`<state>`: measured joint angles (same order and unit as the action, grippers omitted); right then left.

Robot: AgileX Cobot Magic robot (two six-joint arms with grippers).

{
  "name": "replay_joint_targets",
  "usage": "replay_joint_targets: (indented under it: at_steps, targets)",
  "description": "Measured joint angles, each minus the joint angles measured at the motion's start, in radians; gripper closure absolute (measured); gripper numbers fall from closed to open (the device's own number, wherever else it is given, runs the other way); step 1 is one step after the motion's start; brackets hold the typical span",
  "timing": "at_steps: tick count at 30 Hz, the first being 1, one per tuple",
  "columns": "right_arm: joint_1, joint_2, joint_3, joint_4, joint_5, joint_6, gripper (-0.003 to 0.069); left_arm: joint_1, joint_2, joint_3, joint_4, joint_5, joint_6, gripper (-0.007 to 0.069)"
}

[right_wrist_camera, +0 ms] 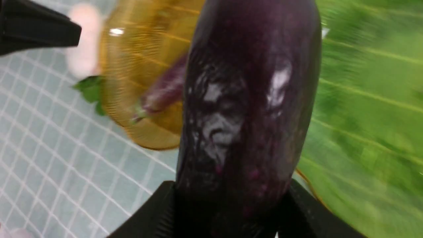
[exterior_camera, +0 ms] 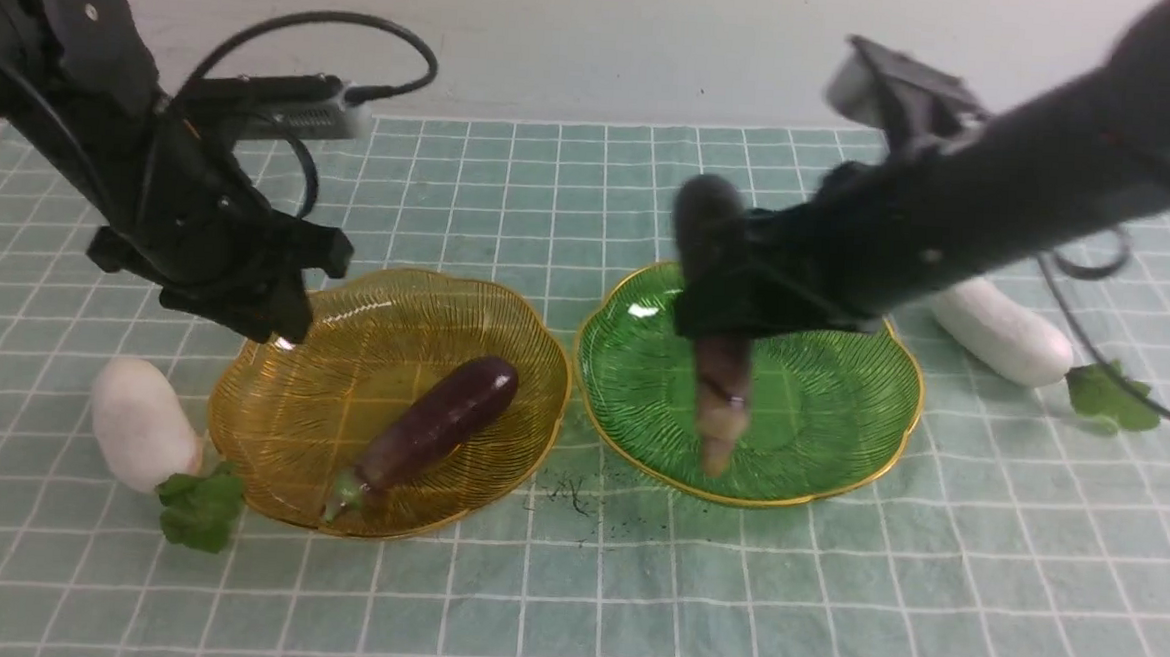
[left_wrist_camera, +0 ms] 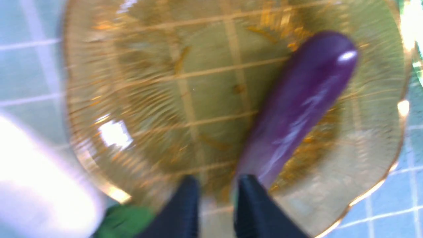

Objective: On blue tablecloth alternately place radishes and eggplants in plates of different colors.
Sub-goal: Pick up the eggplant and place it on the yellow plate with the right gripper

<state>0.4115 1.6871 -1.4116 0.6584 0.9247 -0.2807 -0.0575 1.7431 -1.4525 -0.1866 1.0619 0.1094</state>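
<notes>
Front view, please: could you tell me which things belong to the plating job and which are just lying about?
Job: blue tablecloth, amber plate, green plate, plated eggplant, held eggplant in the right gripper, left radish, right radish.
Lying about: dark specks on the cloth between the plates.

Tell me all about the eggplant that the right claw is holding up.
The eggplant is slender, dark purple and glossy, with whitish marks on its skin. It hangs nearly upright, rounded end up, paler stem end down, clamped at mid-length by the right gripper. It is over the green plate; whether its tip touches the plate cannot be told.
</notes>
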Motion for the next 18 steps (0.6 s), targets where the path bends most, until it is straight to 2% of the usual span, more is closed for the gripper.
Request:
replay_joint_targets:
  at_steps: [1,2,4,5,6,9,15,18]
  targets:
    - [0.041,0.091,-0.089,0.002,-0.004,0.009,0.0309,0.033,-0.019,0.0,0.014,0.023,-0.011,0.058]
    - [0.057,0.131,-0.119,0.002,-0.005,0.018,0.0309,0.062,-0.036,0.007,0.018,0.031,-0.017,0.0603]
    - [0.083,0.2,-0.198,0.004,-0.005,0.046,0.0309,0.108,-0.068,0.025,0.019,0.037,-0.022,0.062]
    - [0.106,0.291,-0.285,0.004,-0.004,0.065,0.0309,0.188,-0.128,0.075,0.014,0.035,-0.026,0.063]
    - [0.112,0.316,-0.312,0.004,-0.004,0.07,0.0309,0.195,-0.134,0.081,0.011,0.033,-0.025,0.0631]
    - [0.131,0.437,-0.456,0.004,0.011,0.099,0.0309,0.312,-0.216,0.188,-0.03,0.023,-0.012,0.0632]
    - [0.134,0.606,-0.608,-0.012,0.019,0.188,0.0305,0.39,-0.256,0.329,-0.114,-0.008,0.046,0.0632]
    - [0.134,0.636,-0.623,-0.038,0.019,0.222,0.0249,0.391,-0.245,0.343,-0.121,-0.008,0.058,0.0632]
